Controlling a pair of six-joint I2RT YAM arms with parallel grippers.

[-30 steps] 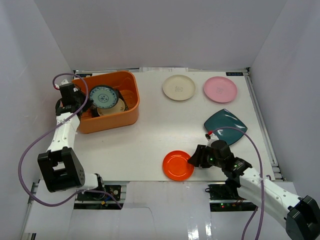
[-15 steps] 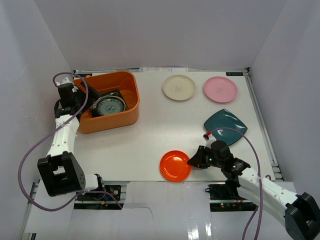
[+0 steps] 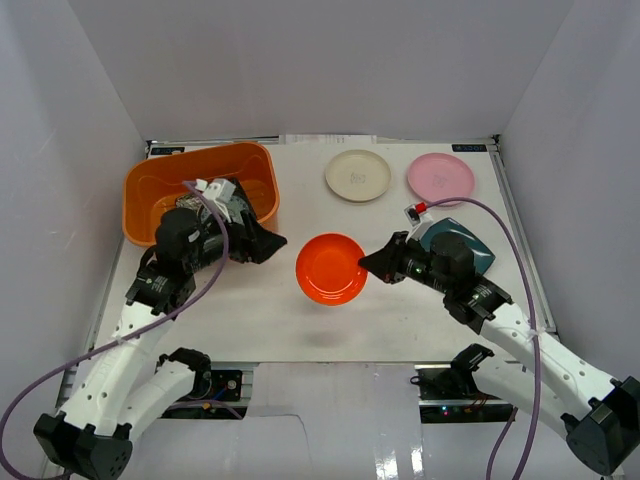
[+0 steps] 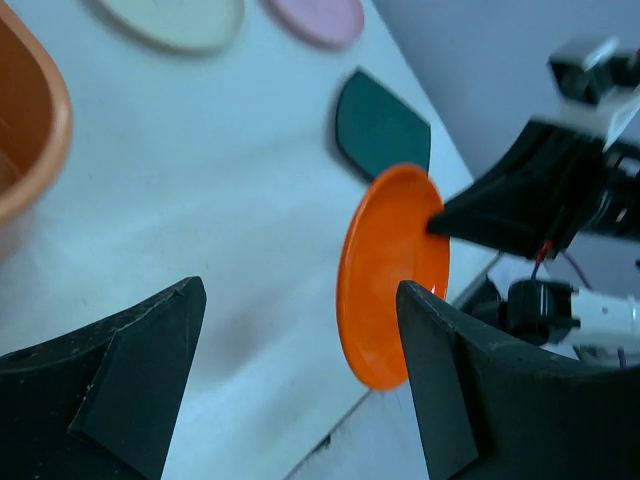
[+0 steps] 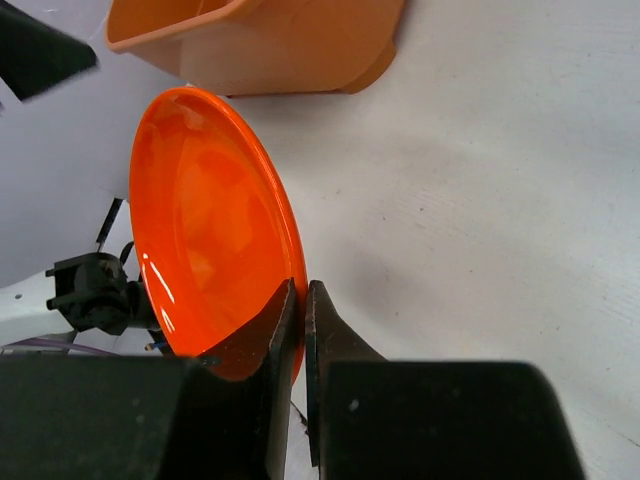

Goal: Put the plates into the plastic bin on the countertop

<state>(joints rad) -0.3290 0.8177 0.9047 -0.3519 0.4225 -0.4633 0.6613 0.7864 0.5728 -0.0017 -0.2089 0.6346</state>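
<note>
The red-orange plate (image 3: 331, 268) was pinched by the right gripper (image 5: 302, 300); the left gripper (image 3: 268, 243) was held open near the plastic bin (image 3: 150, 180).

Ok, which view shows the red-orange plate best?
Right wrist: the red-orange plate is large in the left half of the frame, its rim pinched in the shut right tool. The top view shows it whole but small, held above the countertop; the left wrist view shows it nearly edge-on and blurred.

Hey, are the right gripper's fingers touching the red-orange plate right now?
Touching. The right wrist view shows the right gripper with its fingers pinched shut on the rim of the red-orange plate.
</note>
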